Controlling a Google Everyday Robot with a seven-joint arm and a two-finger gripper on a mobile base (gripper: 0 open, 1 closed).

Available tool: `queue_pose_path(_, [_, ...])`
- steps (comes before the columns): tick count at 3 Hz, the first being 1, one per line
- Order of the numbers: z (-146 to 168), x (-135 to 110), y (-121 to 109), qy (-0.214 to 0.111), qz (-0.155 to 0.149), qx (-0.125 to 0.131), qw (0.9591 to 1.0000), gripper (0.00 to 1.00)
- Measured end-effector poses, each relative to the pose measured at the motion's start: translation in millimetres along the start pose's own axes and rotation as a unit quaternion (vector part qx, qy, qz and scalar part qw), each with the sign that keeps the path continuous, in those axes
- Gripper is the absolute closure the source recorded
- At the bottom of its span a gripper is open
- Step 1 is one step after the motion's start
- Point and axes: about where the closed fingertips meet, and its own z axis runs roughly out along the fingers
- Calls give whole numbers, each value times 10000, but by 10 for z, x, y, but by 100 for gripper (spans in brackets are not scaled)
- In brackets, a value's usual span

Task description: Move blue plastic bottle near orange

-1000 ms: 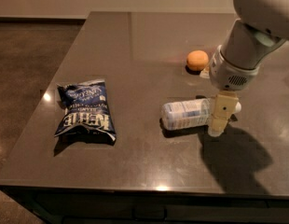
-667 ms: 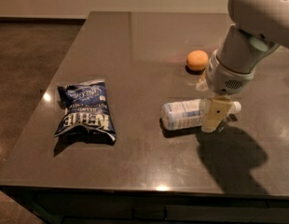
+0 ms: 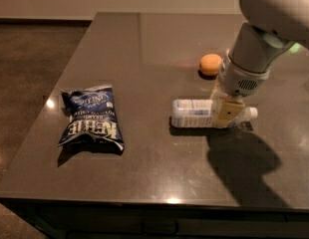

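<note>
**Bottle lying 9-to-3, gripper at its neck end, orange at 12**

Obs. 1: The blue plastic bottle (image 3: 192, 112) lies on its side on the dark table (image 3: 144, 39), right of centre. Its long axis runs from 9 o'clock to 3 o'clock, base toward 9 and white cap toward 3.

Obs. 2: The gripper (image 3: 222, 111) hangs from the pale arm (image 3: 259, 49), which enters from the upper right. It is down at the bottle, crossing the shoulder just short of the cap. The yellowish part of it covers the bottle's near side there. Whether it is spread or clamped on the bottle: cannot tell.

Obs. 3: The orange (image 3: 211, 64) sits at 12 o'clock from the bottle's middle. It is near the bottle but apart from it, with a strip of bare table between them.

Obs. 4: The chip bag (image 3: 91, 118) lies flat at 9 o'clock from the bottle, well apart and out of the path.

Judgement: The coming move turns on the short gap toward 12 o'clock. A hold across the axis suits the bottle as it lies. Being near the cap end, the hold may let the base swing or drag.

Containers: The bottle is capped, and its fill cannot be made out. The chip bag looks closed, with its contents hidden.
</note>
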Motion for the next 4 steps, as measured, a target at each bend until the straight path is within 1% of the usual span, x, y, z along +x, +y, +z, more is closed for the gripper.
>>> queue_pose_path(1, [-51,5,-155,73,126,6,9999,94])
queue_pose_path(2, [-98,59,-415,92,421,52,9991,100])
queue_pose_path(3, [-101,121,-672,83,713,112,9974,100])
queue_pose_path(4, [-106,250,-969,96,1054,265,9940,97])
